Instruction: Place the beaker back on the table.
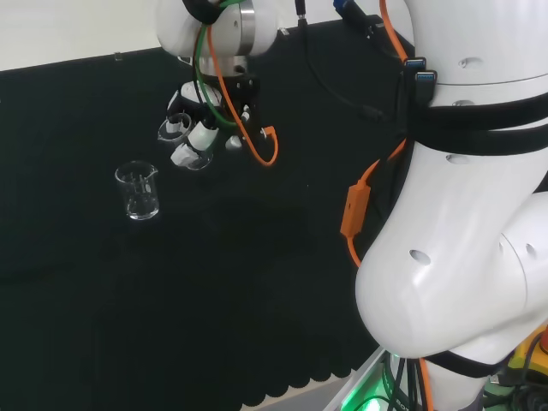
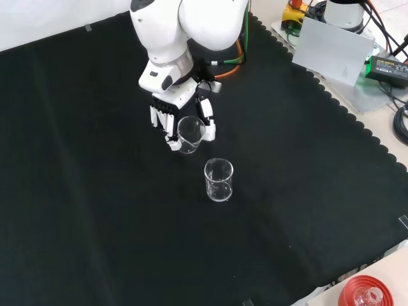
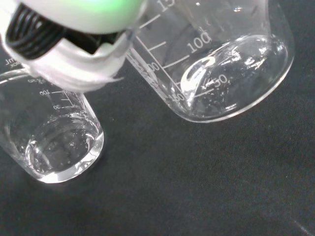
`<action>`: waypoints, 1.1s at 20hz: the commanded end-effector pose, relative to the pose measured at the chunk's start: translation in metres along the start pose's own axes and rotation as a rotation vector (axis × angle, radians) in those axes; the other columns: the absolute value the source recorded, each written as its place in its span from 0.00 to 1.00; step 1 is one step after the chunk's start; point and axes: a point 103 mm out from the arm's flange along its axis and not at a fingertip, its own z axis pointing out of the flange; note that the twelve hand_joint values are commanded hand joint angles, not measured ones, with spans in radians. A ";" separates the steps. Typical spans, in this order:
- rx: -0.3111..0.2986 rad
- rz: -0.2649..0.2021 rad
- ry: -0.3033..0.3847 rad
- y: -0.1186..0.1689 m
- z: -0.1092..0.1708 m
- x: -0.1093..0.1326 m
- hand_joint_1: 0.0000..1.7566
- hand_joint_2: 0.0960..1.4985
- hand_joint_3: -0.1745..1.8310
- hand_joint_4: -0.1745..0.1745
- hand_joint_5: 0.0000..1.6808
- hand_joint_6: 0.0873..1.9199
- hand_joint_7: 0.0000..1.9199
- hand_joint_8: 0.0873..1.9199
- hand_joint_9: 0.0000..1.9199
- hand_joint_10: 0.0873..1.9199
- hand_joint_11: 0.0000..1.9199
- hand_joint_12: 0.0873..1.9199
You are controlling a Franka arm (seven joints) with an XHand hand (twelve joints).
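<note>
Beaker [image 2: 190, 133] of clear glass is held in the hand [image 2: 173, 118], fingers curled round its wall, above the black desk [image 2: 95, 210] and tilted. It is judged light, rigid, slippery and breakable, best kept gripped around the wall until its base is set flat. Droplets are seen clinging inside it in the wrist view. A second beaker [image 2: 218, 180], upright, stands just beside it on the cloth, apparently empty but for droplets

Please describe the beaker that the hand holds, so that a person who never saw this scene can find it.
On the black cloth, find the black and white hand under the white arm. The small clear glass beaker sits between its fingers, while its twin stands free nearby.
</note>
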 end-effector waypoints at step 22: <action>-0.063 0.030 0.129 0.016 0.037 -0.014 0.65 0.40 0.40 1.00 0.79 0.26 0.90 0.00 0.82 0.00 0.58 0.46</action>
